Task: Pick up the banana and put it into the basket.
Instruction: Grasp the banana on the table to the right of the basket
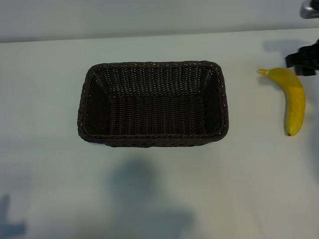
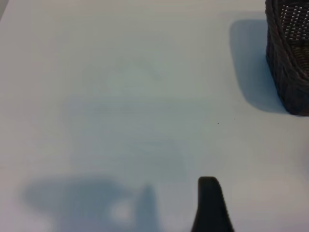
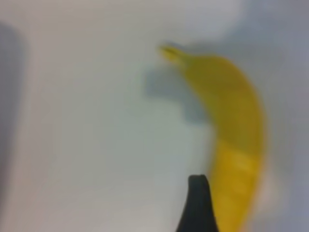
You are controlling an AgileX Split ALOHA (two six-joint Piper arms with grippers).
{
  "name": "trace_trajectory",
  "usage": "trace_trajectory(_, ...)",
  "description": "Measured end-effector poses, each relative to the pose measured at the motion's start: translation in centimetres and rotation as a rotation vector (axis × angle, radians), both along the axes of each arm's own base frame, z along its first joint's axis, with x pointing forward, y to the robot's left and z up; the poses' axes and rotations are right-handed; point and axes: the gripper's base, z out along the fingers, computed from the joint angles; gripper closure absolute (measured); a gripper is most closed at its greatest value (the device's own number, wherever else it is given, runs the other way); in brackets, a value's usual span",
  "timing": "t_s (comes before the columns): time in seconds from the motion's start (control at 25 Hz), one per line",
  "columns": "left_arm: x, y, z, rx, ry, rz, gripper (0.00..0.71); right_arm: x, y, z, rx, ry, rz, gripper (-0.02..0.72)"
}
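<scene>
The banana (image 1: 294, 99) lies on the white table to the right of the basket (image 1: 94, 99), its stem tip pointing toward the basket's far side. The basket, dark-brown wicker, sits mid-table with nothing in it. My right gripper (image 1: 302, 59) hovers at the picture's right edge, just beyond the banana's stem end. In the right wrist view one dark finger (image 3: 198, 205) shows beside the banana (image 3: 231, 130), not touching it; the jaws stand open and hold nothing. My left gripper (image 2: 155, 208) is open over bare table, one finger (image 2: 210, 205) showing, well short of the basket's corner (image 2: 289, 63).
The white tabletop (image 1: 164, 189) stretches in front of the basket, with arm shadows on it. A metal part (image 1: 309, 9) sits at the far right corner. The left arm itself is outside the exterior view.
</scene>
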Motion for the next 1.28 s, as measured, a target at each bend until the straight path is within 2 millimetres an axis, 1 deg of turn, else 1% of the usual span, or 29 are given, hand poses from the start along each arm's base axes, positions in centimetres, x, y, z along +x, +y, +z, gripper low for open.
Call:
trace_trajectory(0.16,0.0,0.0,0.0,0.000,0.000,0.000,0.203,-0.1,-0.1,-0.2,-0.011,0.022,-0.006,0.134)
trace_trajectory(0.28,0.0,0.0,0.0,0.000,0.000,0.000,0.203,0.1,0.1,-0.9,-0.014,0.045,0.014,0.134)
trace_trajectory(0.6,0.0,0.0,0.0,0.000,0.000,0.000,0.203,0.9,0.8,-4.4,-0.020,0.123,0.040,0.134)
trace_trajectory(1.04,0.0,0.0,0.0,-0.001,0.000,0.000,0.203,2.1,0.9,-7.2,-0.030,0.105,0.057,0.134)
trace_trajectory(1.28,0.0,0.0,0.0,-0.001,0.000,0.000,0.203,2.4,0.9,-9.1,-0.051,0.131,0.075,0.134)
